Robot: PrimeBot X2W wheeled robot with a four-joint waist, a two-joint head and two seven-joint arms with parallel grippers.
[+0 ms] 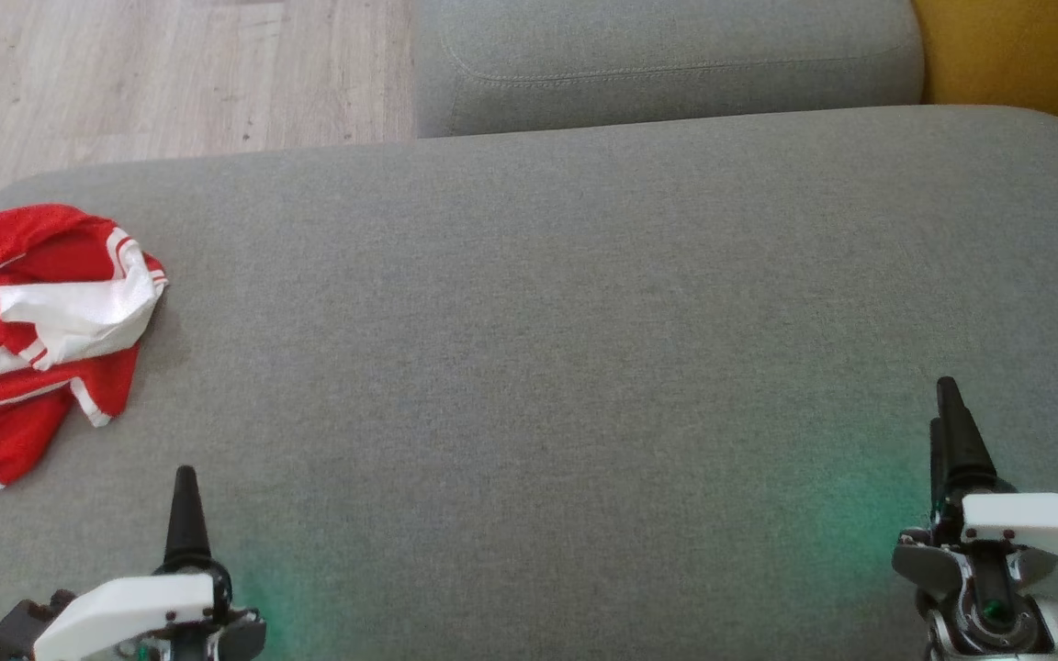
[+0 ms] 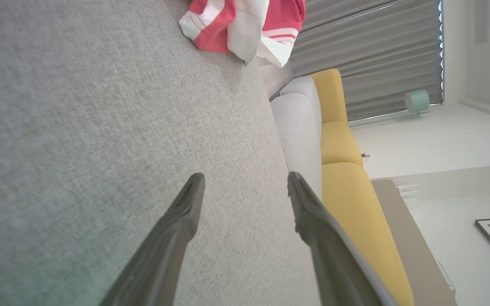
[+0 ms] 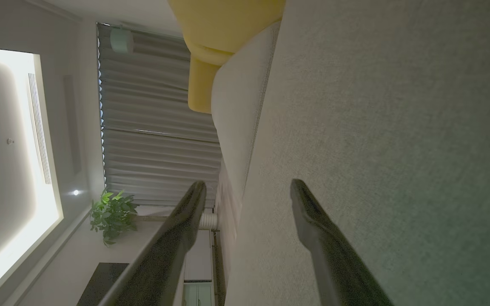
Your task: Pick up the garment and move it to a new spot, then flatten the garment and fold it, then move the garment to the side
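Observation:
A crumpled red garment (image 1: 28,330) with white stripes and a white panel lies at the left edge of the grey cushion (image 1: 547,349). In the left wrist view the garment (image 2: 245,25) sits at the top, well beyond the fingers. My left gripper (image 1: 185,514) rests at the lower left, below and to the right of the garment, apart from it. Its fingers stand open in the left wrist view (image 2: 245,187) with nothing between them. At the lower right my right gripper (image 1: 950,431) hovers over bare cushion, and it is open and holds nothing in the right wrist view (image 3: 247,191).
A second grey cushion (image 1: 667,64) lies behind the main one, with a yellow seat (image 1: 1016,55) at the far right. Wooden floor (image 1: 152,73) shows at the upper left, past the cushion's rounded edge. Curtains (image 3: 155,119) and a potted plant (image 3: 113,212) stand beyond.

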